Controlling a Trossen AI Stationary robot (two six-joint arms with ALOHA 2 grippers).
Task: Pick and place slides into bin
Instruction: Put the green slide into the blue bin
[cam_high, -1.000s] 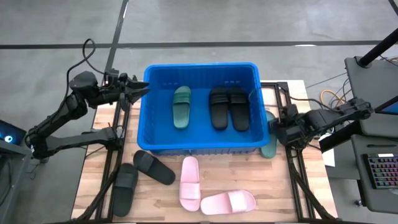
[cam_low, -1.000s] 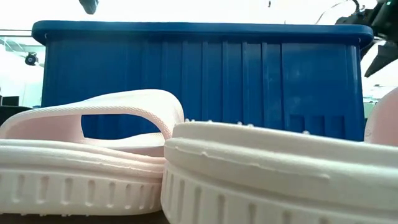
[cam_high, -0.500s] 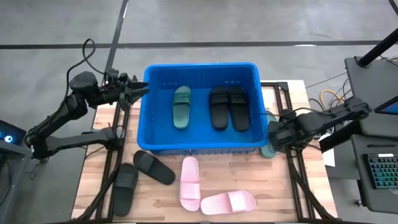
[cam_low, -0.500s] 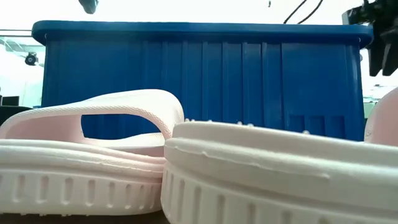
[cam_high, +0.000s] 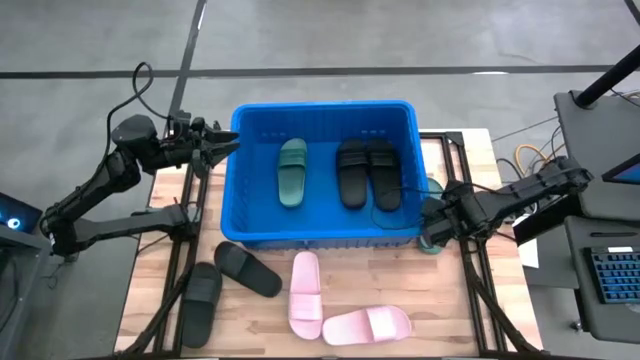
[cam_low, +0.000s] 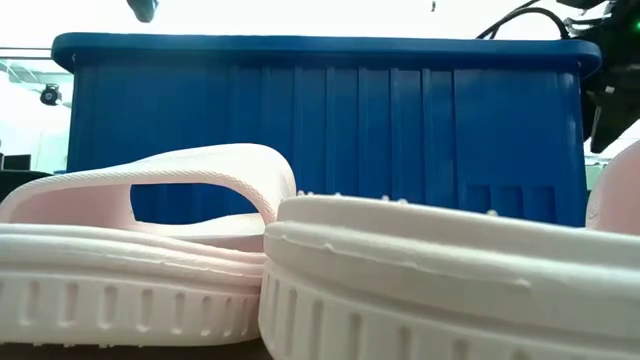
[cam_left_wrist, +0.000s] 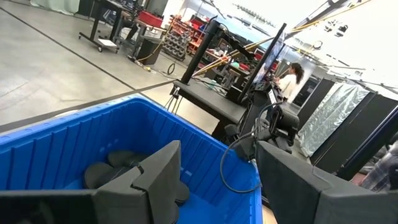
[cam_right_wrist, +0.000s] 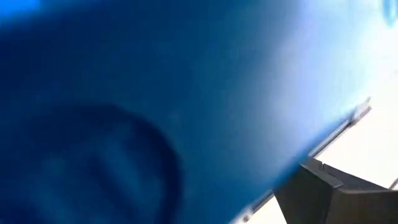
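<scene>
Now the right gripper (cam_high: 432, 226) sits low at the right of the high view, pressed against the outer right wall of the bin (cam_high: 240, 180), directly over a green slide (cam_high: 431, 243) that lies on the counter (cam_high: 150, 290) beside that wall. Only the slide's two ends show past the gripper, so its long axis seems to run up and down the frame, parallel to the wall, though most of it is hidden. The jaws stand wide with nothing held between them. That slide is right under this gripper, and the right arm is plainly the nearer one; the coming move looks like a short drop and a close across the slide's width. Inside the bin lie another green slide (cam_high: 292, 172) and a pair of black slides (cam_high: 367, 174), all with long axes up and down the frame. Below the bin, two more black slides (cam_high: 248, 268) lie at lower left and two pink slides (cam_high: 305, 293) at lower centre. The left gripper (cam_high: 222, 146) waits at the bin's upper left corner, jaws parted and empty, as its wrist view shows.
</scene>
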